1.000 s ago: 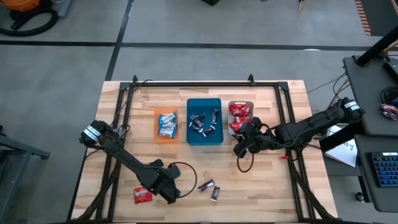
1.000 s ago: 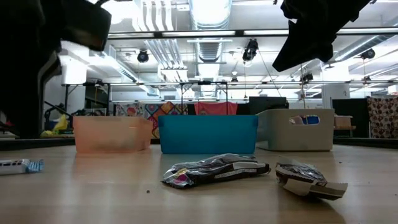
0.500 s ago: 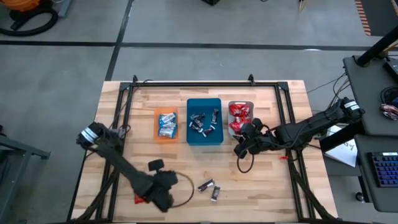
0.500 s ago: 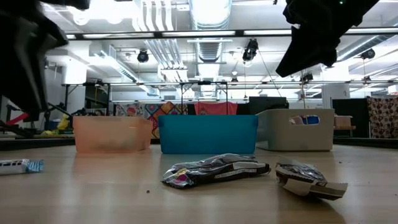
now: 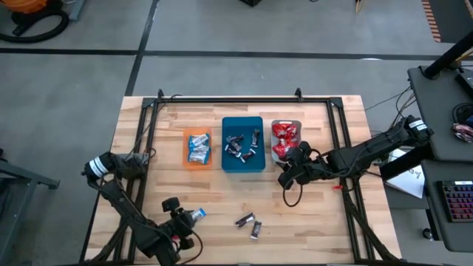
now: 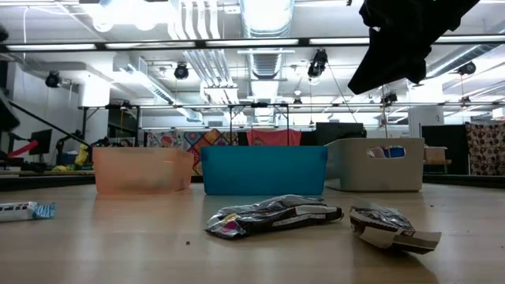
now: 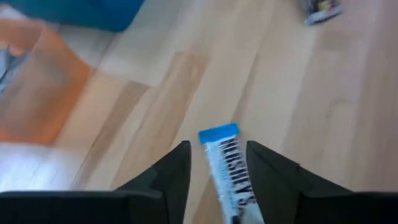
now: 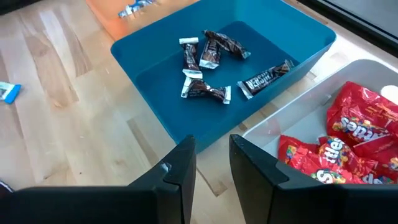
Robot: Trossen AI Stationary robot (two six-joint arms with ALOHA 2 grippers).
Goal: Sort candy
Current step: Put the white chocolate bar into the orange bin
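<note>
Wooden desk w/ black frame rails, on grey floor. Three trays in a row near desk's far edge: orange tray on the left, teal tray in the middle, grey tray on the right, close side by side. Off desk's right side: dark bench w/ keyboard & papers; orange vacuum w/ hose at far left on floor.
</note>
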